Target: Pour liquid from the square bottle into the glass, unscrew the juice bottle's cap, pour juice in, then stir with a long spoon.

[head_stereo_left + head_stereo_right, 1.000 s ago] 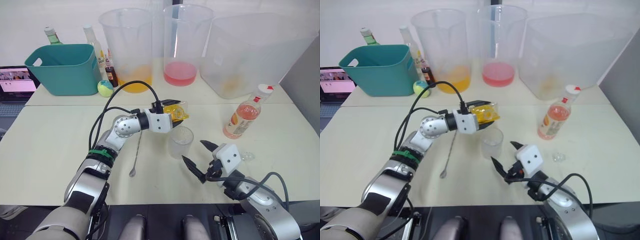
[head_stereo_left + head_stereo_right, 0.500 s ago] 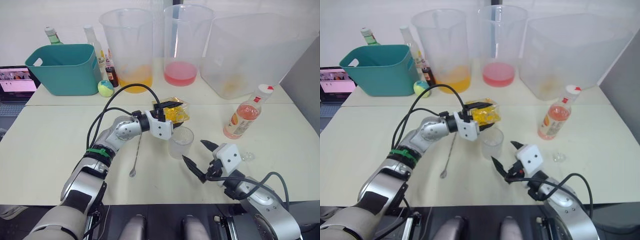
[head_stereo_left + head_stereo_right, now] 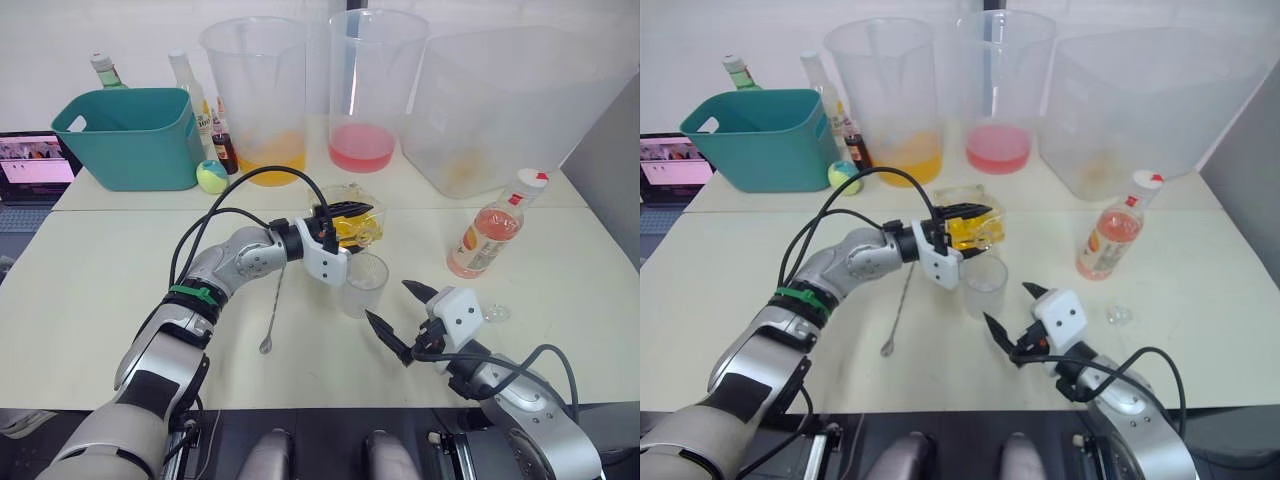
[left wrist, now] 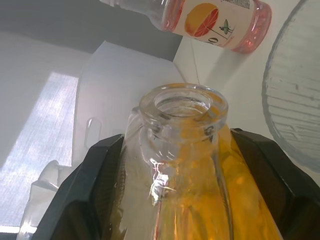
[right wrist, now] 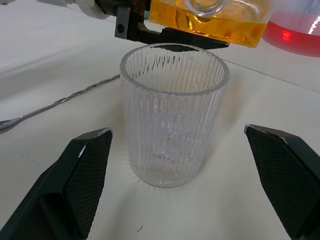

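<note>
Yellow liquid fills the square bottle (image 3: pixel 357 222), which lies tipped on its side in the air, just behind and above the glass (image 3: pixel 361 285). The left gripper (image 3: pixel 348 222) holds the bottle, one black finger on each flat side. In the left wrist view the bottle's mouth (image 4: pixel 183 104) is open, with no stopper in it.

The glass is clear and ribbed and stands upright on the pale table (image 3: pixel 90 290). It looks empty.

The right gripper (image 3: pixel 392 313) hovers low over the table, just in front of the glass. Its two black fingers (image 5: pixel 82 167) are spread wide, one to each side of the glass, and touch nothing.

The long spoon (image 3: pixel 272 305) lies flat on the table, under the left arm and beside the glass.

The juice bottle (image 3: pixel 492 228) stands upright, well off to the right of the glass. It has pink liquid inside and its cap (image 3: pixel 531 181) is on top. A small clear stopper (image 3: pixel 495 313) lies on the table near the right gripper.

At the back stand a teal tub (image 3: pixel 128 135) and big clear pitchers (image 3: pixel 258 95).
</note>
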Controlling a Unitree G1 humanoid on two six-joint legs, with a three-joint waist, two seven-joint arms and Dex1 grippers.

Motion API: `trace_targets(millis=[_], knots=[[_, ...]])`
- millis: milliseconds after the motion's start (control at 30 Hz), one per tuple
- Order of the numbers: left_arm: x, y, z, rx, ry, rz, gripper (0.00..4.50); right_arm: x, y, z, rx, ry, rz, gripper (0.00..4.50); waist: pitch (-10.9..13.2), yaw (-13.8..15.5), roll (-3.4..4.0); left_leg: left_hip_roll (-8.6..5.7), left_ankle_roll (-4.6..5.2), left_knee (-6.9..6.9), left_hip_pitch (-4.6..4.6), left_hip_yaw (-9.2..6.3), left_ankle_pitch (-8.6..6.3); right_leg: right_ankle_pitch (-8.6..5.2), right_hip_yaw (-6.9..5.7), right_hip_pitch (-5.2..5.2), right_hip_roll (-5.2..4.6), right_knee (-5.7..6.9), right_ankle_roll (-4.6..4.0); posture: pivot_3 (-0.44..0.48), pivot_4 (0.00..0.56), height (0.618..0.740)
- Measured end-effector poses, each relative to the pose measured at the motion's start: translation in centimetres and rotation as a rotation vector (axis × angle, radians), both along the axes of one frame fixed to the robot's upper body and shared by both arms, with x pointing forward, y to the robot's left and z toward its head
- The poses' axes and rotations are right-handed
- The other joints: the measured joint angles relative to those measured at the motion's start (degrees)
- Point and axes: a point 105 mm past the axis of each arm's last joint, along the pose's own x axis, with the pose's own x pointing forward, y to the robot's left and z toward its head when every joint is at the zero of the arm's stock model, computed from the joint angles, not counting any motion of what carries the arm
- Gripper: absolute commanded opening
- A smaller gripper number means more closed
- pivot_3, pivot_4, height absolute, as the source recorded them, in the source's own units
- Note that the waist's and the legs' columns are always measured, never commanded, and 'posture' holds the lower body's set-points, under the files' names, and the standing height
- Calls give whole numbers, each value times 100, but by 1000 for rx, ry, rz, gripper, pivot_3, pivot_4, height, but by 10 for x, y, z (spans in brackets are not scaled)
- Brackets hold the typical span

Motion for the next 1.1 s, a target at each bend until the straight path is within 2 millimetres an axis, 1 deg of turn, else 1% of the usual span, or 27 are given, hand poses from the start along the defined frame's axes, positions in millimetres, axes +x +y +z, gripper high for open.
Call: trace_targets(millis=[200, 633, 1100], knots=[[-1, 0, -6, 26, -35, -5, 2822, 0, 0, 0, 1, 0, 0, 4468, 0, -2, 0, 0, 0, 0, -2, 0, 0, 0, 0, -5, 0, 5, 0, 0, 150, 738], [1, 0, 3, 29, -145, -7, 2822, 0, 0, 1, 10, -1, -4, 4468, 0, -2, 0, -3, -2, 6, -11, 0, 1, 0, 1, -17, -2, 20, 0, 0, 150, 738], [-3, -5, -4, 77, -193, -40, 2822, 2, -2, 2, 18, -4, -20, 4468, 0, -9, 0, -11, -5, 25, -42, 2, 3, 0, 7, -63, -8, 71, 0, 0, 150, 738]])
